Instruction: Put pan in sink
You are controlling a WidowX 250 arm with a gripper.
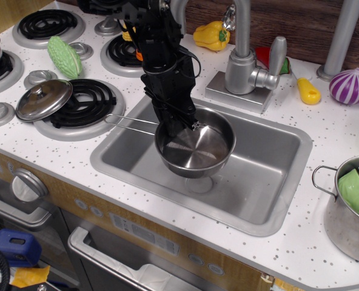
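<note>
1. Far left edge of counter: stove burners; a flat steel lid with a knob rests on the front burner; a green bumpy vegetable lies behind it.
2. Arm comes in from the back edge, black, reaching steeply down and forward over the sink's left part. Wrist points nearly straight down.
3. Gripper clamped on the pan's far-left rim, just where the wire handle joins. Fingers narrow, pinching the rim.
4. Pan held above the sink floor, over the drain, roughly level. Its handle sticks out left across the sink's left rim, toward the front burner.
5. Behind the sink: faucet, yellow pepper near the back edge.
6. Right side of counter: purple onion at the back; steel pot with green contents near the front right corner.
</note>
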